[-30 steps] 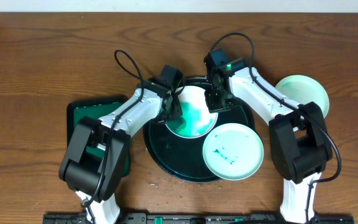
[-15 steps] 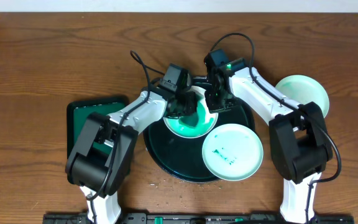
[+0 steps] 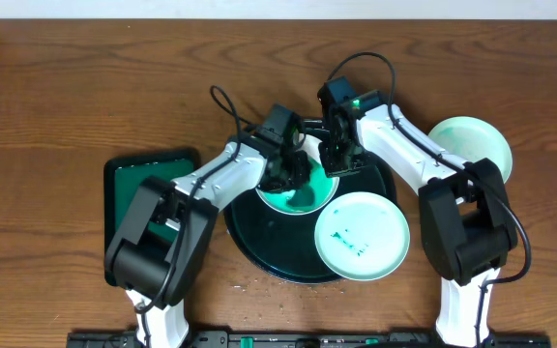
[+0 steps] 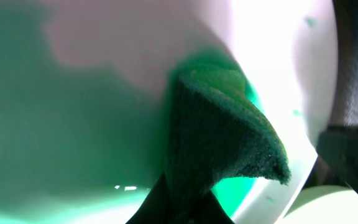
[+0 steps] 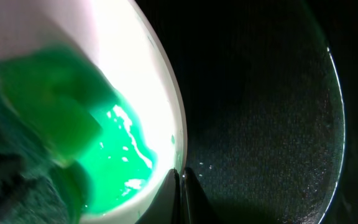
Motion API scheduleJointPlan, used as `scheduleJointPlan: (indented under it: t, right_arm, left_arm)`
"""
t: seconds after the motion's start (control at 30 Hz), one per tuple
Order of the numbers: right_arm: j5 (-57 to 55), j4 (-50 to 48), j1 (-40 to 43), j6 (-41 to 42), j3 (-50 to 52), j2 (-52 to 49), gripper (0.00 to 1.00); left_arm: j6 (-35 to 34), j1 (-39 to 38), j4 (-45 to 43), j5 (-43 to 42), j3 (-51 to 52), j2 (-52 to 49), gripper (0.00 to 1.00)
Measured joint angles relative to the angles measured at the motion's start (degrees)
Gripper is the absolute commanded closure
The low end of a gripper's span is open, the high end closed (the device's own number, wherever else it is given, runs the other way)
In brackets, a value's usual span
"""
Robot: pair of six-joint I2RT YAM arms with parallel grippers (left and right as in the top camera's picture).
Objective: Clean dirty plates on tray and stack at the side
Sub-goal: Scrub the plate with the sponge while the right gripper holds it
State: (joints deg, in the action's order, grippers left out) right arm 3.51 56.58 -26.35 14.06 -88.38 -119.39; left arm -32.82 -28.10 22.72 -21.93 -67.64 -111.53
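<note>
Green watery smear pools on the small white round plate, which lies inside the large round dark tray. The left gripper is clenched on a dark green scouring sponge pressed to the plate just ahead of its fingertips. The right gripper pinches the plate's rim, seemingly tilting it. A pale mint plate lies on the base side of the right fingers, overlapping the tray's edge; a second mint plate sits well apart on the wooden table

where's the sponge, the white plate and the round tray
sponge (image 4: 229, 137), left wrist view, its dark scouring face
white plate (image 5: 123, 37), right wrist view, inner wall near rim
round tray (image 3: 259, 244), overhead view, bare floor, lower left
</note>
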Motion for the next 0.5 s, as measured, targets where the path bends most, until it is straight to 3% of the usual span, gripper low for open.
scheduleJointPlan:
  t: [0.23, 0.5]
  right_arm:
    - [0.2, 0.4, 0.0, 0.0, 0.0, 0.0, 0.99]
    - [0.3, 0.6, 0.0, 0.0, 0.0, 0.0, 0.99]
  left_arm:
    - [0.0, 6.1, -3.4, 2.5, 0.3, 0.0, 0.93]
    - [-0.8, 8.0, 3.1, 5.2, -1.2, 0.1, 0.93]
